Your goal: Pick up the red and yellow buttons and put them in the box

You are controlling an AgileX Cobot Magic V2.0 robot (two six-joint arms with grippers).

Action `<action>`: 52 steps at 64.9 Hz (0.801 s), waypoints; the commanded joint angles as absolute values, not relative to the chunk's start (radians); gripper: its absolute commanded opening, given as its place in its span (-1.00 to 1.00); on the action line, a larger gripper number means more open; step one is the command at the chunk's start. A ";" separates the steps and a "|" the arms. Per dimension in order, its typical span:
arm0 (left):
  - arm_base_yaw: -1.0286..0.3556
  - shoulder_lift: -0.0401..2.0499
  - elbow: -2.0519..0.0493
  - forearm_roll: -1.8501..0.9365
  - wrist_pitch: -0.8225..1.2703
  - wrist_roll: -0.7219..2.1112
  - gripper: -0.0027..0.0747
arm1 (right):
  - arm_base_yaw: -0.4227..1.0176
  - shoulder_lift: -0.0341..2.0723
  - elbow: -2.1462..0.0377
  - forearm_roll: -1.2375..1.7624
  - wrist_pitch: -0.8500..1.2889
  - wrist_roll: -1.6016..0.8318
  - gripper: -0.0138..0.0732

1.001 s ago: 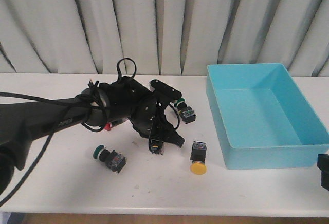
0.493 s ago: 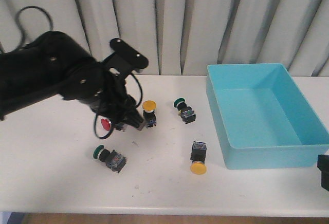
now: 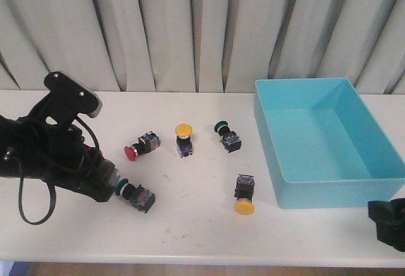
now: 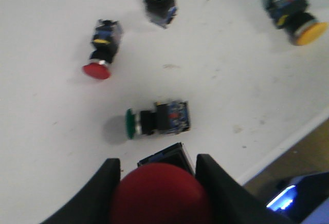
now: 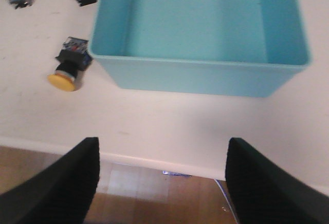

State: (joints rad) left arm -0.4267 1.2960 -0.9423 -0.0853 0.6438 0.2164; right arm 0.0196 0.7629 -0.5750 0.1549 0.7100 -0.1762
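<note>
My left gripper (image 4: 158,168) is shut on a red button (image 4: 159,196), its cap filling the space between the fingers. In the front view the gripper (image 3: 104,180) hangs over the table's front left, just left of a green button (image 3: 134,195). A second red button (image 3: 140,147) lies on the table, also in the left wrist view (image 4: 100,49). One yellow button (image 3: 183,138) stands mid-table and another (image 3: 243,197) lies near the box (image 3: 288,190), a light-blue bin at the right, empty inside (image 5: 205,18). My right gripper (image 5: 162,183) is open and empty beyond the table's front edge.
A second green button (image 3: 226,135) lies left of the box. The green button near my left gripper also shows in the left wrist view (image 4: 157,120). The table's front edge (image 5: 154,157) runs close below the box. Grey curtains hang behind the table.
My left arm has swung from mid-table back to the front left and higher. The buttons it covered now show. My right gripper has come further into view at the front right.
</note>
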 commanded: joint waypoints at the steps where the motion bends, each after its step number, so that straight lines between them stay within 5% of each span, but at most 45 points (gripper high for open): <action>1: -0.427 1.263 -0.963 -0.370 0.576 0.518 -0.57 | 0.014 0.805 -0.606 0.319 0.661 -0.391 0.46; 15: -0.427 1.263 -0.963 -0.828 0.648 1.130 -0.57 | 0.014 0.921 -0.642 0.706 0.810 -0.934 0.46; 27: -0.427 1.268 -0.963 -1.081 0.803 1.525 -0.57 | 0.030 1.008 -0.727 0.819 0.948 -1.133 0.40; 52: -0.427 1.269 -0.963 -1.316 0.931 1.931 -0.57 | 0.398 1.162 -0.885 0.788 0.849 -1.421 0.38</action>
State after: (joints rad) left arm -0.4267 1.2936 -0.9423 -1.2268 0.9060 1.8823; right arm 0.3439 1.1513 -0.8343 0.7538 0.9093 -1.3413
